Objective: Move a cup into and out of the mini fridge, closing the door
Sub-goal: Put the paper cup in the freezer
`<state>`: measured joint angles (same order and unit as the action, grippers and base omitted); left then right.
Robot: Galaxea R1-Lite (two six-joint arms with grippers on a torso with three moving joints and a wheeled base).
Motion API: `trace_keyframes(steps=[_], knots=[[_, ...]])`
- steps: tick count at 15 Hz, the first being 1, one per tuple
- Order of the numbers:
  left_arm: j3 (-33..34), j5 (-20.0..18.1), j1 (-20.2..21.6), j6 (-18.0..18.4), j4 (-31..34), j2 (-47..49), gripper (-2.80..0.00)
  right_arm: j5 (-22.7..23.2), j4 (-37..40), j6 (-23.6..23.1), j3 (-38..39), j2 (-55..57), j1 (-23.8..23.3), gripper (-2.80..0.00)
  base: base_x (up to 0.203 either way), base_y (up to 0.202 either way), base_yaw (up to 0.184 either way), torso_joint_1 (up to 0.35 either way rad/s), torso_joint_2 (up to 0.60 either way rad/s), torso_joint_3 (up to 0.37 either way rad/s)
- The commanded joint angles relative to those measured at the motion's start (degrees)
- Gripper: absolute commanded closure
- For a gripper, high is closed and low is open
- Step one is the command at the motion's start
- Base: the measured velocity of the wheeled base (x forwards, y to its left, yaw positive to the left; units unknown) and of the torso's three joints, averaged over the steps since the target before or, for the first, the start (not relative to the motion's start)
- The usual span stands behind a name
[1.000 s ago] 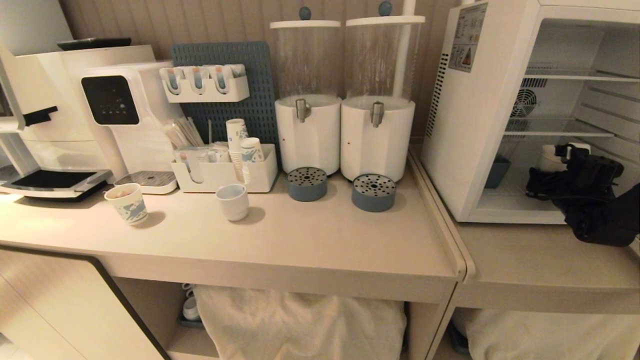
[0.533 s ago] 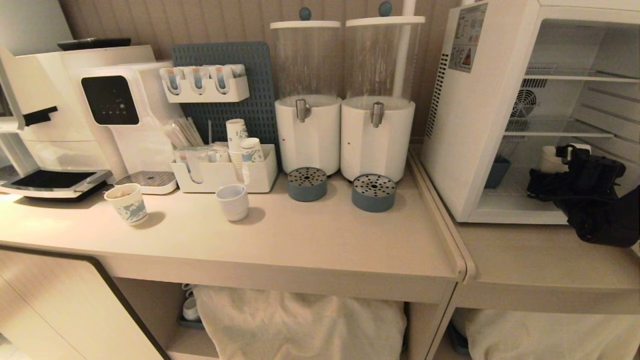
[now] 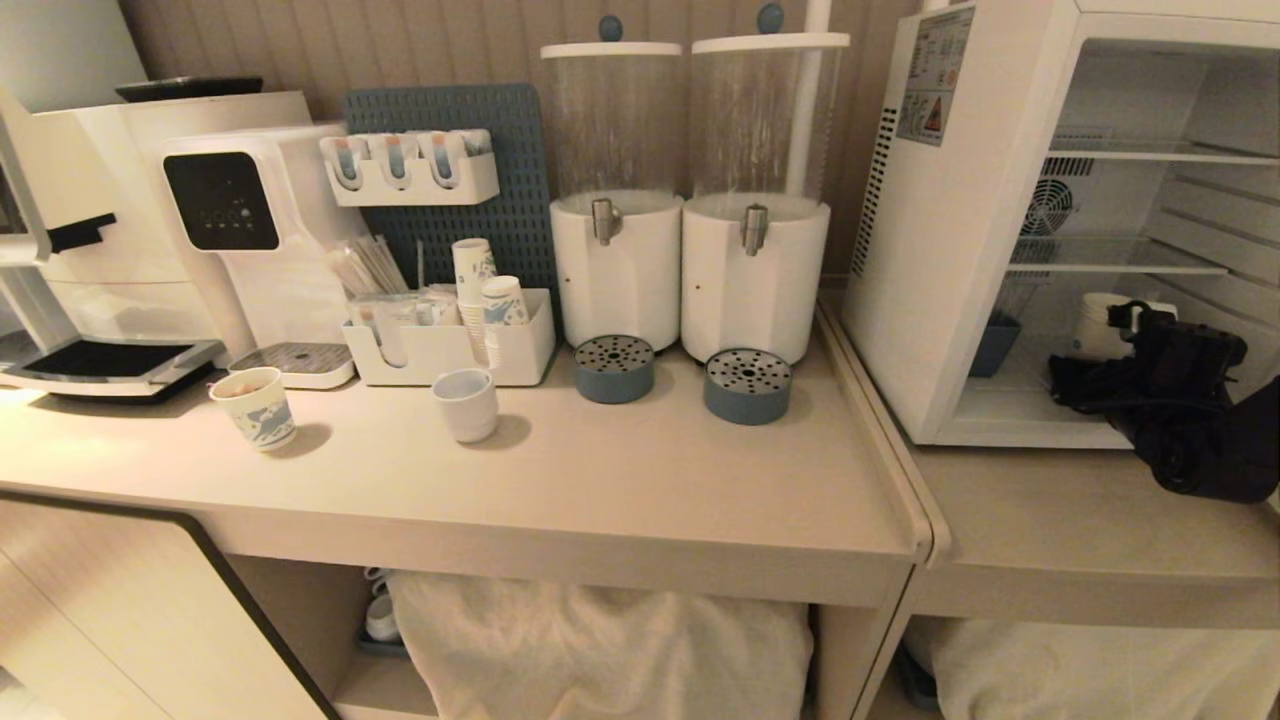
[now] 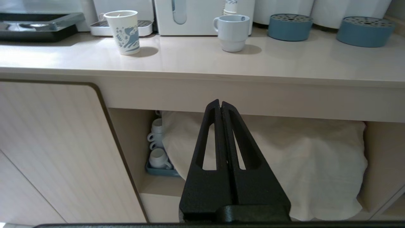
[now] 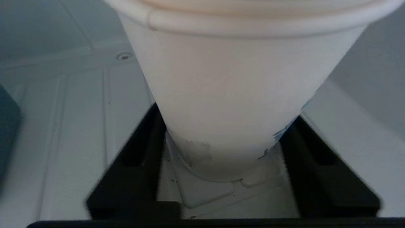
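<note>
The cup (image 5: 221, 104) stands upright on the floor of the mini fridge (image 3: 960, 250), right between my right gripper (image 5: 232, 171) fingers. My fingers are apart, one on each side, maybe just brushing it. My left gripper (image 4: 221, 109) hangs far away, squeezed together, holding nothing.

No wording can be read anywhere in these views.

The mini fridge (image 3: 960, 230) carries a warning sticker (image 3: 934, 75) high on its side wall, with rows of small print and a red triangle sign, all too small to make out. The paper cup (image 4: 124, 31) on the tabletop (image 4: 202, 60) bears blue drawings, no letters.
</note>
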<state>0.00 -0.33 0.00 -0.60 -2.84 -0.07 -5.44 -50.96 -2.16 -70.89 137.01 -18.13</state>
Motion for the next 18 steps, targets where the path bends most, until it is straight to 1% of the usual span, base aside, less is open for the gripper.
trace_keyframes(steps=[1,5,8,10,11,14,16,18], knots=[[1.0,0.0,0.0,0.0,-0.1,0.1,0.00,0.0,-1.2,-0.4,0.1,0.2,0.0,-2.80,0.000,0.000,0.000,0.000,0.00,0.000],[1.0,0.0,0.0,0.0,-0.1,0.1,0.00,0.9,-1.2,-0.3,2.5,-2.0,-0.1,-2.80,0.000,0.000,0.000,0.000,0.00,0.000],[1.0,0.0,0.0,0.0,-0.1,0.1,0.00,2.0,-1.2,-0.1,6.4,-6.0,-0.2,-2.80,0.000,0.000,0.000,0.000,0.00,0.000],[1.0,0.0,0.0,0.0,-0.1,0.1,0.00,2.4,-1.3,-0.1,6.7,-6.2,-0.3,-2.80,0.000,0.000,0.000,0.000,0.00,0.000],[1.0,0.0,0.0,0.0,-0.1,0.1,0.00,3.2,-1.5,-0.1,8.7,-8.2,-0.5,-2.80,0.000,0.000,0.000,0.000,0.00,0.000],[1.0,0.0,0.0,0.0,-0.1,0.1,0.00,4.9,-1.3,0.0,14.0,-18.6,-0.9,-2.80,0.000,0.000,0.000,0.000,0.00,0.000],[1.0,0.0,0.0,0.1,-0.1,0.1,0.00,6.5,0.8,0.0,16.1,-26.0,-1.2,-2.80,0.000,0.000,0.000,0.000,0.00,0.000],[1.0,0.0,0.0,0.0,-0.1,0.1,0.00,7.9,4.7,0.0,17.4,-32.6,-1.5,-2.80,0.000,0.000,0.000,0.000,0.00,0.000]])
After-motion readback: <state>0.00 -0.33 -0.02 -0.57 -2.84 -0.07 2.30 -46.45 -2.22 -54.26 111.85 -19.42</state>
